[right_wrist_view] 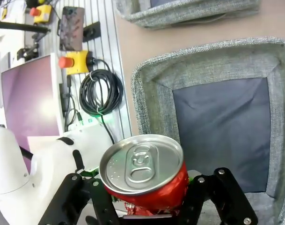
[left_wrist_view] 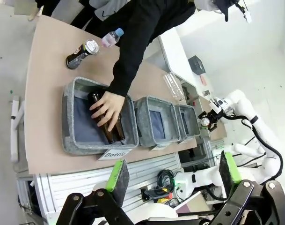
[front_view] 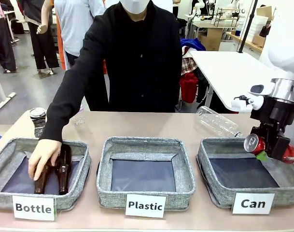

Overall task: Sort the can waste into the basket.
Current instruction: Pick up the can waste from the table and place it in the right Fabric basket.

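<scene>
My right gripper [front_view: 270,149] is shut on the shiny red crushed can [front_view: 253,143], holding it level over the right part of the grey basket [front_view: 219,191] with the "Can" card. In the right wrist view the red can [right_wrist_view: 142,171] sits between the black fingers, silver top facing the camera, above the basket [right_wrist_view: 149,93] and its dark base. The dark grey-black can [front_view: 38,117] stands on the table at the far left, behind the "Bottle" basket. My left gripper [left_wrist_view: 172,173] hangs open and high off the table's left end, with nothing between its green pads.
A person's hand [front_view: 43,157] rests on brown bottles [front_view: 62,169] in the "Bottle" basket [front_view: 7,195]. The "Plastic" basket [front_view: 108,193] stands in the middle. One clear plastic bottle [front_view: 217,121] lies behind the "Can" basket, and another [front_view: 79,116] stands by the person's sleeve.
</scene>
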Available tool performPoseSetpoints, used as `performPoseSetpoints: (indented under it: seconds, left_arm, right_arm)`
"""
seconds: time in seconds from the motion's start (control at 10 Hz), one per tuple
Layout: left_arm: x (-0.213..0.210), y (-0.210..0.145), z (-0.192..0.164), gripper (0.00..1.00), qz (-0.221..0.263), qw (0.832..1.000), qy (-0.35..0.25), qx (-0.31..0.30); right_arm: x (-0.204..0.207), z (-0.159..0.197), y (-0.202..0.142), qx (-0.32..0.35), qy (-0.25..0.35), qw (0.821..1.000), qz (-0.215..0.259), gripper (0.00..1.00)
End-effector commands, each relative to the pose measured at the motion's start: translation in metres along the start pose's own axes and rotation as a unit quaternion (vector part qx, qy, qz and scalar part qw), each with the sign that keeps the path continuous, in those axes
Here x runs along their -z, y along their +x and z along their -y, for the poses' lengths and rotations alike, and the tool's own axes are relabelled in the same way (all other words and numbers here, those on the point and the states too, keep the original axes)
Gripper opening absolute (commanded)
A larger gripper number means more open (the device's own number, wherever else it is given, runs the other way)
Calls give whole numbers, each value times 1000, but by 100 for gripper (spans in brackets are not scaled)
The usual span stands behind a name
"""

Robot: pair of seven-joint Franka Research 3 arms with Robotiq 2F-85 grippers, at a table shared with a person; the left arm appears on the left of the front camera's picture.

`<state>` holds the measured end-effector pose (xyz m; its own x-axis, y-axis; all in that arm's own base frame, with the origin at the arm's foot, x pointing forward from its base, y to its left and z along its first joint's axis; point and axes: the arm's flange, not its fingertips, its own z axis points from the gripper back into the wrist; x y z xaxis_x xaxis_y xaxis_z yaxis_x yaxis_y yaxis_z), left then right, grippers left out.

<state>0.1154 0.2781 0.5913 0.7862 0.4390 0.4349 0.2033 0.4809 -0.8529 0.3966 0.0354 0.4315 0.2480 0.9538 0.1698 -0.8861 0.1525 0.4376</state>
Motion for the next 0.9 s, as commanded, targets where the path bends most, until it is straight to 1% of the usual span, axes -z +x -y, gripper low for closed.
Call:
performPoseSetpoints:
  seconds: [0.0,0.2,0.3,0.4,0.7,0.8]
  left_arm:
    - [-7,-7,1,100,0,1000,-10,14]
    - [-9,-5,2,100,1,1000,-12,16]
    - [-9,-7,2,100,0,1000,-12,17]
    - [-5,-8,5,100,-1,1000,-13,16]
    - [-2,-9,5,100,-8,1000,-18,16]
    - [5,-10,5,100,-19,999,-24,17]
  right_arm:
    - [-2,-1,0,11,-12,1000,-7,100]
    - [-3,-1,-1,14,-24,1000,2,100]
    - [-3,0,-3,14,-25,1000,5,89]
    - [-3,1,-3,13,-24,1000,7,99]
    - [-3,1,-3,15,-25,1000,13,100]
    - [-4,2,-3,21,-28,999,25,100]
